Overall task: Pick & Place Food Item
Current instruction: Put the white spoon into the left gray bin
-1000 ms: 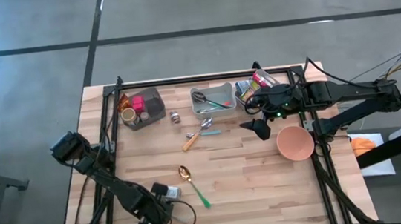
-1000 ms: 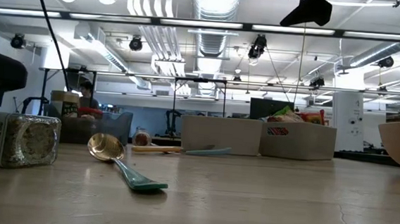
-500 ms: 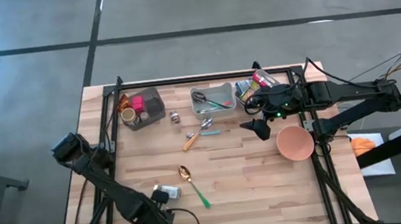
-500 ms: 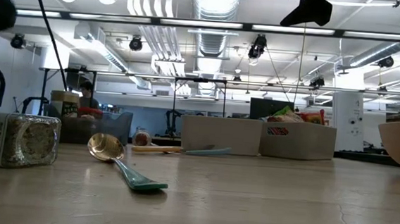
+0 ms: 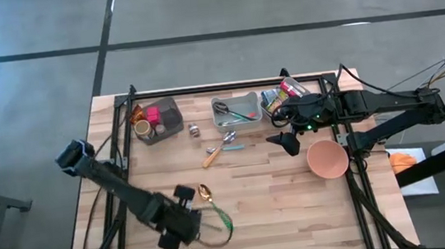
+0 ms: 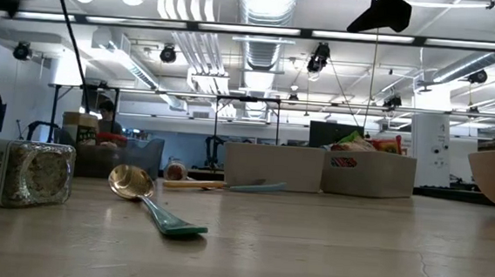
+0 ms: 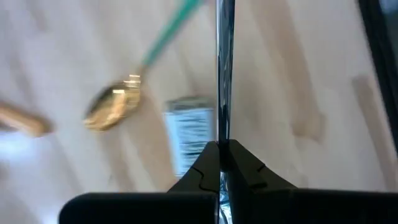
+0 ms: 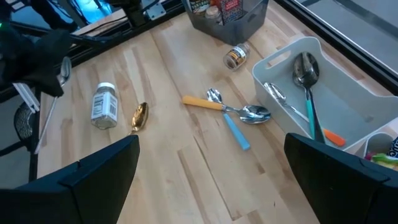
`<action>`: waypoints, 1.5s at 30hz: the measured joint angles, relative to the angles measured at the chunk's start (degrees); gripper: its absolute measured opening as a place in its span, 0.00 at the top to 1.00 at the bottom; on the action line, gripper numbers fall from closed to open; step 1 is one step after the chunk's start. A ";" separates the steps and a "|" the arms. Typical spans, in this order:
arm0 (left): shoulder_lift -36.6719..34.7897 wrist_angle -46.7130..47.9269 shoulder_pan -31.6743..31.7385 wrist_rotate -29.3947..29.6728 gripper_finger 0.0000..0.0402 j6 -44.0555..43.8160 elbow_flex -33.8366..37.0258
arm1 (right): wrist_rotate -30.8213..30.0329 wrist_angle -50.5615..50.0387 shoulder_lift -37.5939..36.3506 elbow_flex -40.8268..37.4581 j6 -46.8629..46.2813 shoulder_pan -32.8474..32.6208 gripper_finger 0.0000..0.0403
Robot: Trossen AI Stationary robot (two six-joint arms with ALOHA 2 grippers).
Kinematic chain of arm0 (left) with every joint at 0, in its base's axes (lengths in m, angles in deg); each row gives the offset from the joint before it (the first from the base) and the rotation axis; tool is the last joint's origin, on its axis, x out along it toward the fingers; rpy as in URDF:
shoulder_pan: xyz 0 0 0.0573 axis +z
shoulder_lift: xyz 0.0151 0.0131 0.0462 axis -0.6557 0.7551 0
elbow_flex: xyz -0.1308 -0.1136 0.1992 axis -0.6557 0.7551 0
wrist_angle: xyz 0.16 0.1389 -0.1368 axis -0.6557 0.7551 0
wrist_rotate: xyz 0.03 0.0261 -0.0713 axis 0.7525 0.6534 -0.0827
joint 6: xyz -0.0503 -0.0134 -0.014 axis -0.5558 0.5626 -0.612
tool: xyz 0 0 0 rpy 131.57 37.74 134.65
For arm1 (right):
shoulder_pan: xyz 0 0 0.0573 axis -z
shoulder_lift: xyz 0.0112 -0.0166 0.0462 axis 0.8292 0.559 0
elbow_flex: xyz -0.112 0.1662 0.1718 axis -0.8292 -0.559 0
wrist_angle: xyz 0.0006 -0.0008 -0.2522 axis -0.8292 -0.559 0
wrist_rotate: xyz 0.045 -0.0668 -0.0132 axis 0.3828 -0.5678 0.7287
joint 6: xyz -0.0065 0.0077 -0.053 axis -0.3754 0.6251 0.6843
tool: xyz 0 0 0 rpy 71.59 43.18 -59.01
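The sesame jar (image 8: 104,104) lies on its side on the wooden table, near the left front, and also shows in the low view (image 6: 18,172) and the left wrist view (image 7: 189,134). A gold spoon with a green handle (image 5: 207,194) lies beside it. My left gripper (image 5: 184,213) hangs above the jar, pointing down, shut on a thin metal spoon. My right gripper (image 5: 287,143) waits open, high over the table's right part. My left gripper pinches the utensil's thin metal handle (image 7: 222,127) between its two fingers. The fingers point steeply down and the handle runs on from their tips along the way they point. The utensil hangs below the gripper; whether it touches the table cannot be told.
At the far edge stand a grey bin with containers (image 5: 156,119), a white tray of cutlery (image 5: 236,111) and a bin of packets (image 5: 282,95). A small jar (image 5: 193,130) and two spoons (image 5: 223,147) lie mid-table. A pink bowl (image 5: 327,159) stands at the right.
My left gripper has risen from near the table's front edge and gone toward the far and right edges, coming above the sesame jar. It has risen to the low view's top left corner. The metal utensil has gone along with it. The jar and spoon have stayed put.
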 joint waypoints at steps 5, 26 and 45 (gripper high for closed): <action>-3.50 -0.39 7.93 1.86 1.00 2.80 -0.06 | 0.08 0.04 0.00 0.00 -1.01 0.00 0.01; -5.10 -2.91 45.03 3.77 1.00 25.09 -9.31 | -0.28 2.29 -0.02 0.00 4.56 0.02 0.01; -1.37 -23.34 55.31 3.78 1.00 39.55 -9.44 | -0.24 3.68 -0.02 -0.02 5.01 0.02 0.01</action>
